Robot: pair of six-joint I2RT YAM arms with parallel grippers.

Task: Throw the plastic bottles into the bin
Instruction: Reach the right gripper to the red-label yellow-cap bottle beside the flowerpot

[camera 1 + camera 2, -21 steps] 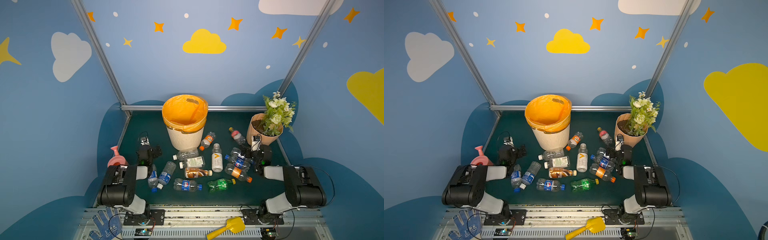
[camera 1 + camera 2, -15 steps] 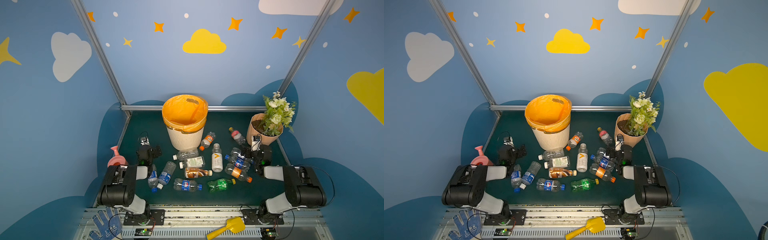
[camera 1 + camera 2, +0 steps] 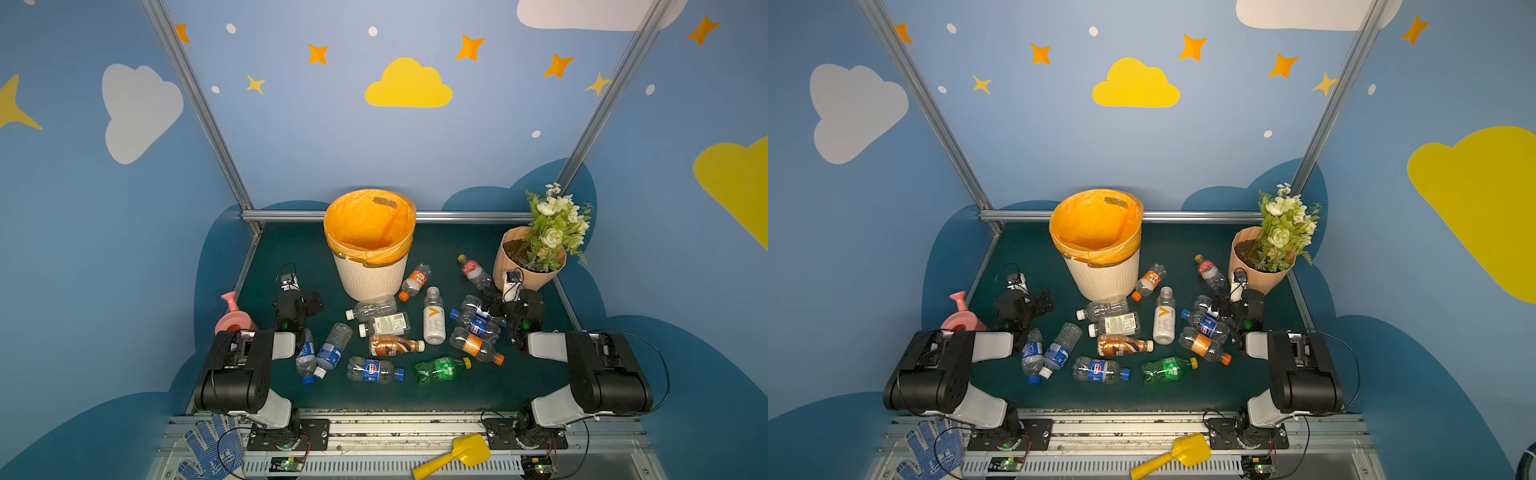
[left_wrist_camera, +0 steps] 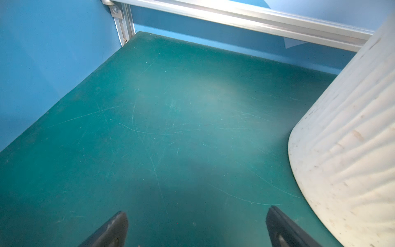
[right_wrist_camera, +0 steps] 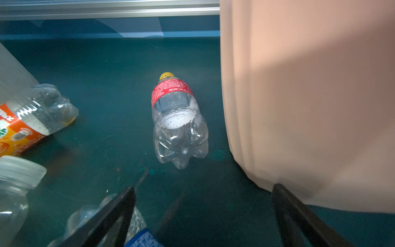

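Note:
The bin [image 3: 370, 274], cream-white and ribbed with an orange bag, stands at the back middle in both top views; its wall [image 4: 352, 139] fills one side of the left wrist view. Several plastic bottles lie in front of it, among them a green one [image 3: 440, 368], a white one [image 3: 433, 320] and a brown one [image 3: 392, 345]. My left gripper [image 3: 298, 300] [image 4: 196, 213] is open over bare mat beside the bin. My right gripper [image 3: 510, 301] [image 5: 204, 189] is open and empty. A red-labelled bottle [image 5: 177, 119] lies ahead of it, and a blue-labelled bottle [image 5: 141, 237] under one finger.
A peach flower pot [image 3: 528, 266] [image 5: 310, 96] stands close beside the right gripper. A pink watering can [image 3: 232, 322] sits at the left edge of the mat. A yellow scoop [image 3: 457, 455] and a blue glove [image 3: 212, 449] lie on the front rail.

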